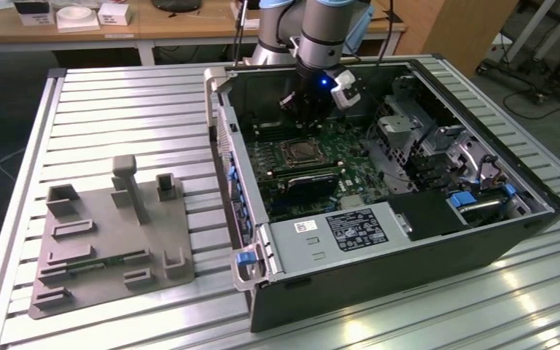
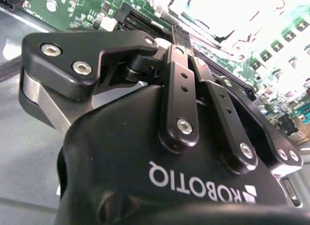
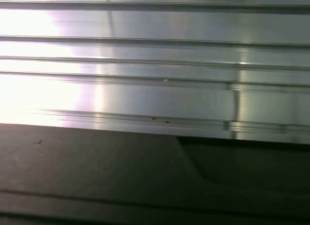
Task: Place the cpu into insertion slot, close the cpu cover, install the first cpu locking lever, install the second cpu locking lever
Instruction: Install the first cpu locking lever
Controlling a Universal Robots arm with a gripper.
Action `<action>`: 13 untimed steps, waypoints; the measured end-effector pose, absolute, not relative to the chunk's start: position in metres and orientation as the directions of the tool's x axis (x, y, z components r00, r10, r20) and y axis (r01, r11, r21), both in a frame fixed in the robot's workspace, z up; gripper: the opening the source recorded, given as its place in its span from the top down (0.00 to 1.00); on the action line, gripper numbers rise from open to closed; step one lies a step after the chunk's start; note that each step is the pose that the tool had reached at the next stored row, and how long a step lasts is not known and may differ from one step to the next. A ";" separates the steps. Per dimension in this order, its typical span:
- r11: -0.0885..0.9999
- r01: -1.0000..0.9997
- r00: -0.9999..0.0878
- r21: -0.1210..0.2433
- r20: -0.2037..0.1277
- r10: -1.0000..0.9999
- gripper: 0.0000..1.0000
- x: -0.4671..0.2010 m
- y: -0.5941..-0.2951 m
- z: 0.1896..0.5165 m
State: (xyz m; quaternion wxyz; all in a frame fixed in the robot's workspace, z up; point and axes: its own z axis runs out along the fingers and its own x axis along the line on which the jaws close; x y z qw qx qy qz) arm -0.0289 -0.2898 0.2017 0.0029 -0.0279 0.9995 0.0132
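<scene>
Inside the case [image 1: 387, 277], the gripper [image 1: 300, 117] hangs above the board [image 1: 341, 137], just past the slot [image 1: 302, 153] on its far side and apart from it. The jaws are shut.

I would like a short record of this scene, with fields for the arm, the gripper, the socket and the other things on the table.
arm: reaches down into the open computer case
gripper: above the green motherboard, close to the insertion slot, not touching it
insertion slot: on the motherboard, inside the case; what lies in it cannot be told
grey fixture: on the table, at the exterior view's left of the case
table: slatted metal, carries the case and the fixture
</scene>
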 end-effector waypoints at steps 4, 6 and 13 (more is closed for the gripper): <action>0.998 -0.056 -0.998 0.028 -0.007 -0.056 0.90 -0.028 -0.289 0.201; 0.998 -0.056 -0.998 0.028 -0.007 -0.056 0.90 -0.027 -0.289 0.201; 0.998 -0.062 -0.998 0.033 -0.007 -0.062 0.90 -0.026 -0.288 0.200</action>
